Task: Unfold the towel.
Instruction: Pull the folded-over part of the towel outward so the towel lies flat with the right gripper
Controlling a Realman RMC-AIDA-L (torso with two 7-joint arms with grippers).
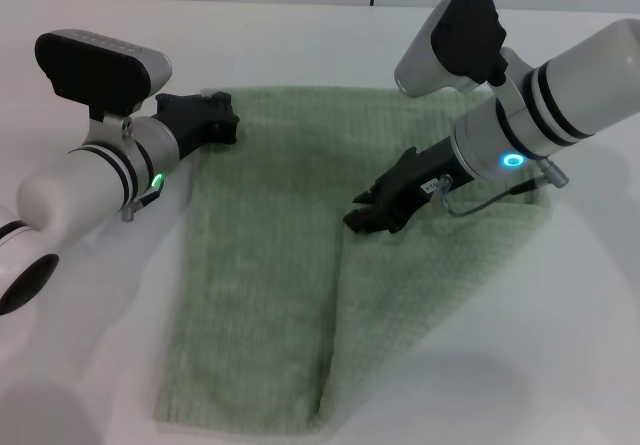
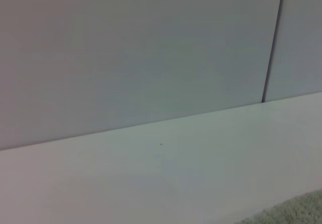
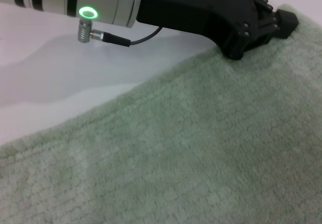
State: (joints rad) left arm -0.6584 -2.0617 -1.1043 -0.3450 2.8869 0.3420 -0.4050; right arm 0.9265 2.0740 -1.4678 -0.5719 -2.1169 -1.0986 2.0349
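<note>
Right end effector point(image 1: 368, 212) sits low over the middle of the towel point(image 1: 270, 265), its dark fingertips close together at the free edge of a folded-over flap; whether they actually pinch that edge I cannot tell. Left end effector point(image 1: 215, 120) rests at the towel's far left corner, touching or just over the cloth. In the right wrist view that left end effector point(image 3: 274, 27) appears pressed at the towel's point(image 3: 201, 148) edge, but its opening cannot be made out.

Outward from the two end effectors, the towel lies flat on the white table point(image 1: 80, 345), its left portion a single spread layer. Its right portion is a roughly triangular flap doubled over, with a diagonal crease running from the near edge up towards the far right, under the right arm.

Judging by this, the unfolding looks partly done: one flap remains to be drawn out to the right and laid flat.

As it lies, the towel's long axis runs from near to far, slightly slanted, with the narrow end nearest the robot.
</note>
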